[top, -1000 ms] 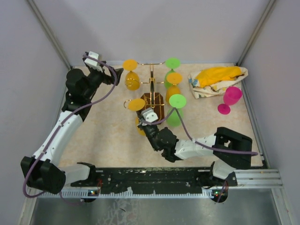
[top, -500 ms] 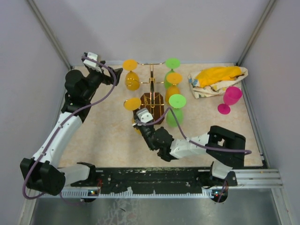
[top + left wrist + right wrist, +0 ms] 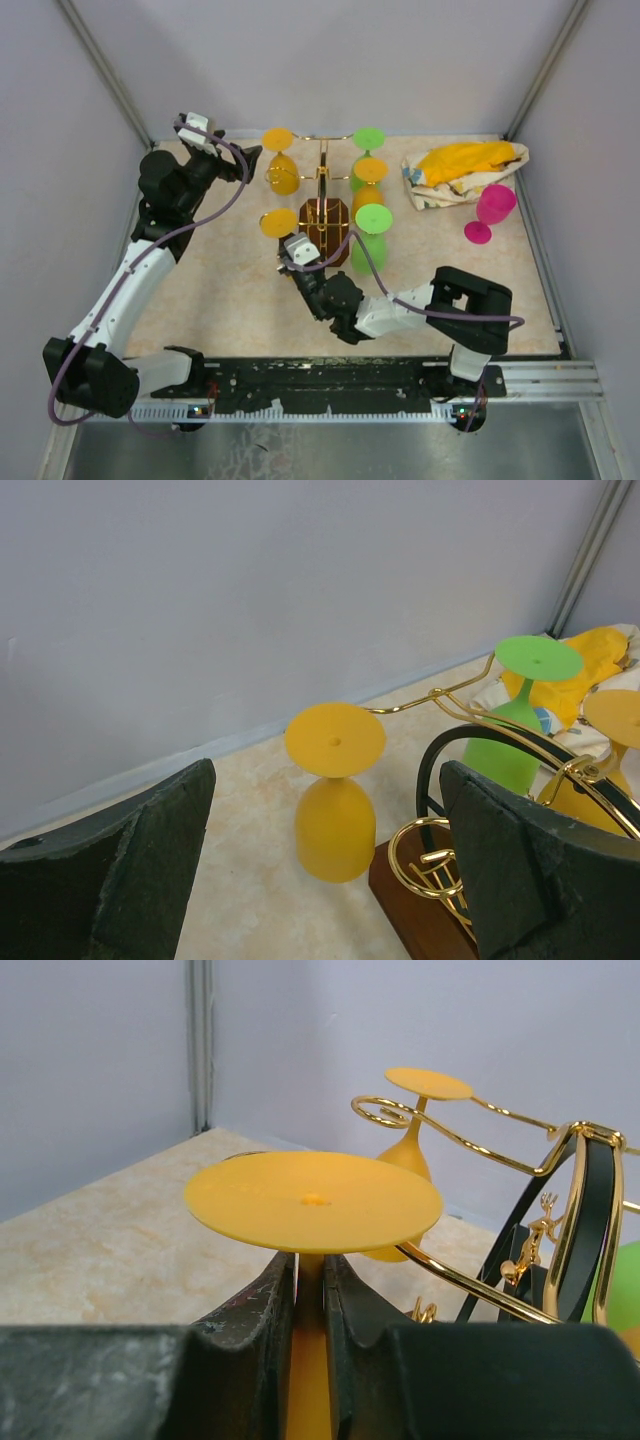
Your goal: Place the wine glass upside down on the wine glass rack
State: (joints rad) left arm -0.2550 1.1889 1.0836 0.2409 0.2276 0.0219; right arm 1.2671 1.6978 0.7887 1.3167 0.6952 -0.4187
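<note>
The orange wine glass (image 3: 313, 1202) is held upside down by its stem, with the R gripper (image 3: 309, 1278) clamped narrowly on it, just beside a front-left arm of the wine glass rack (image 3: 326, 215). The L gripper (image 3: 248, 158) is spread wide w/ nothing held.

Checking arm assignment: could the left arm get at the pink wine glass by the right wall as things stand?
Probably not. The pink wine glass sits far right; the left gripper is open at the far-left corner, with the wine glass rack between them.
</note>
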